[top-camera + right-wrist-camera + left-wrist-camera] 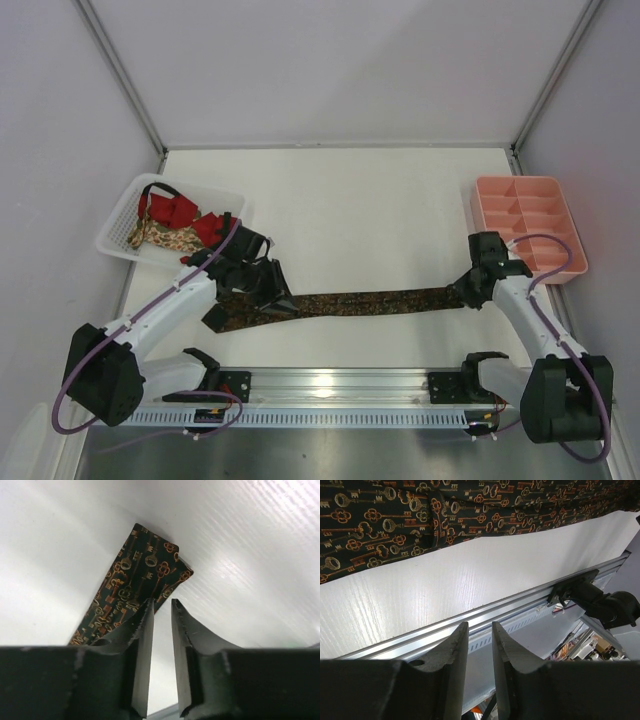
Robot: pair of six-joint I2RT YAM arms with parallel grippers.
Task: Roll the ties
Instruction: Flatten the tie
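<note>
A dark tie with a red-gold key pattern [350,301] lies flat across the table, its wide end at the left and its narrow end at the right. My left gripper [262,288] hovers over the wide end. In the left wrist view its jaws [480,623] stand a little apart with nothing between them, and the tie [420,515] lies beyond them. My right gripper [470,291] is at the narrow end. Its jaws [162,601] show a narrow empty gap, and the tie's folded tip [135,575] lies just past the left finger [142,625]. A red tie [170,210] and a beige floral tie [165,238] lie in a basket.
The white mesh basket [120,215] stands at the back left, close behind my left arm. A pink compartment tray [528,228] stands at the back right edge. An aluminium rail [340,385] runs along the near edge with both arm bases on it.
</note>
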